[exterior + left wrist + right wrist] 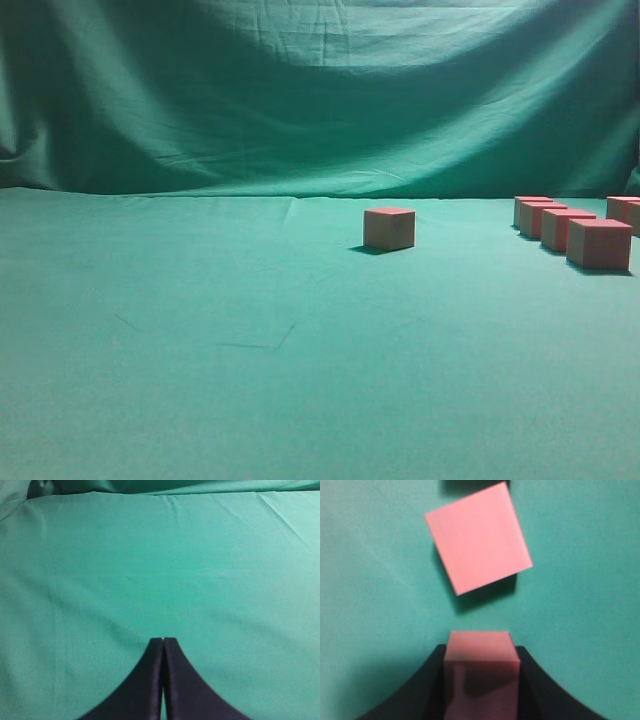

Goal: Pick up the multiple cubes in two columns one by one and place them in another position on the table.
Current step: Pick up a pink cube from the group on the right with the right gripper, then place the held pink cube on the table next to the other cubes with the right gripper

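One cube (389,228) stands alone on the green table (200,330) right of the middle. A column of several cubes (598,243) runs back at the far right, and a second column's cube (622,208) shows at the right edge. No gripper shows in the exterior view. My right gripper (481,652) is shut on a pink cube (480,665) and holds it above the cloth. Another cube (478,544), seen top-on and turned a little, lies on the table just beyond it. My left gripper (163,640) is shut and empty over bare green cloth.
A draped, wrinkled green backdrop (320,90) rises behind the table. The table's far edge and backdrop folds show at the top of the left wrist view (150,490).
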